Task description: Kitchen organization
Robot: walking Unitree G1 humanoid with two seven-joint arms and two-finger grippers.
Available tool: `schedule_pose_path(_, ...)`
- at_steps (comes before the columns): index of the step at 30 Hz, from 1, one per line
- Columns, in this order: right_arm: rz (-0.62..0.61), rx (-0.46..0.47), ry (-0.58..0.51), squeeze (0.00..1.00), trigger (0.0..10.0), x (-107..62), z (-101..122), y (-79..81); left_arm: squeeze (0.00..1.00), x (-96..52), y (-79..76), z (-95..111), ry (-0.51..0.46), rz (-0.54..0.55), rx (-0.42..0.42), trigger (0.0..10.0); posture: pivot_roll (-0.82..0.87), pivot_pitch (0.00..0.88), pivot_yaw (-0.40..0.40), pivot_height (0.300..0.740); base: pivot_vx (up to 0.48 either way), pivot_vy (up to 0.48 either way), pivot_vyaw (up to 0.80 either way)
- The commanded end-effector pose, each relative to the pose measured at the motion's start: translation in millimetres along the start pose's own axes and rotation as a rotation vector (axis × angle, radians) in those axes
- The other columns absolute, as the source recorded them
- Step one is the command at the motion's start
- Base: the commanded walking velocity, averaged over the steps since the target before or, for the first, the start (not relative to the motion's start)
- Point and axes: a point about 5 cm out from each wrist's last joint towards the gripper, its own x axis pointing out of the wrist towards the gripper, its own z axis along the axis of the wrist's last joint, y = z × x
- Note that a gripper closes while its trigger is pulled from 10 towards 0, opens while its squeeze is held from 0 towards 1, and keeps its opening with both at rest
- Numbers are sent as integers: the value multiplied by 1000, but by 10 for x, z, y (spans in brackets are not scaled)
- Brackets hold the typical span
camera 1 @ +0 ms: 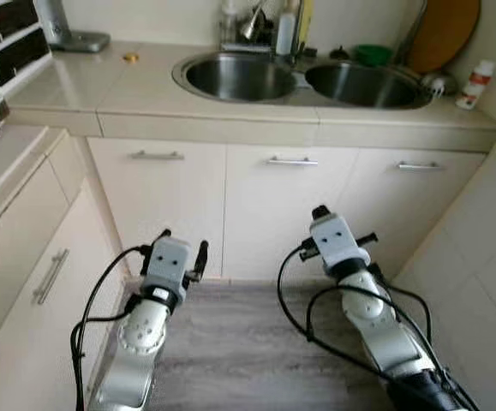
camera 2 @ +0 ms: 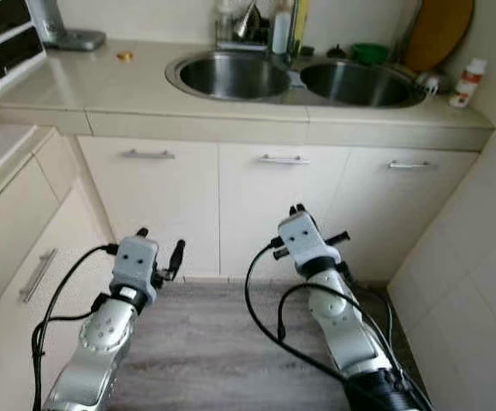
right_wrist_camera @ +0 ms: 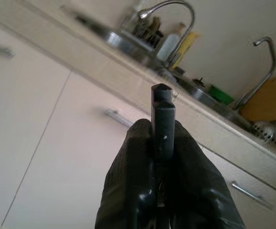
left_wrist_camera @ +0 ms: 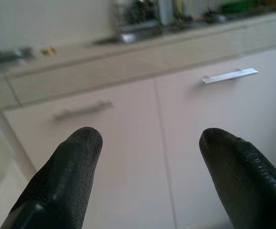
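**Both arms raised toward sink cabinets**

I see left gripper (left_wrist_camera: 147,143) fingers spread, empty. Right gripper (right_wrist_camera: 162,102) pinched closed, holding nothing. Both forearms angle up over the floor (camera 1: 239,342), short of the cabinet doors (camera 1: 273,214) under the double sink (camera 1: 303,79).

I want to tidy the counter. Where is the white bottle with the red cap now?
The white bottle stands at the far right end of the counter, against the wall, right of the right-hand sink basin and beside the wooden board.

Left pincer (left_wrist_camera: 147,157) spread, right pincer (right_wrist_camera: 162,102) closed — empty
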Motion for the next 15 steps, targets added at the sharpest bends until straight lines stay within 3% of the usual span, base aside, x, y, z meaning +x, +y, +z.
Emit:
schedule_pose_path(1,-75,52,-55,0,10000,63,148,-157,0,60,47,179,-87,15,28,10000,88,0,-91,740,379,0,0)
schedule_pose_path(3,-96,69,-70,0,10000,90,208,-213,0,82,60,245,-114,15,37,10000,88,0,-91,740,379,0,0)
schedule_pose_path(4,-162,58,-177,0,10000,198,512,-439,0,160,105,479,-209,19,50,10000,81,0,-85,740,371,0,0)
schedule_pose_path(11,-218,5,-333,0,10000,304,904,-657,0,260,126,680,-283,19,58,10000,78,0,-82,740,363,0,0)
schedule_pose_path(15,-218,3,-327,0,10000,314,883,-652,0,252,110,654,-273,12,67,10000,84,0,-85,740,338,0,0)
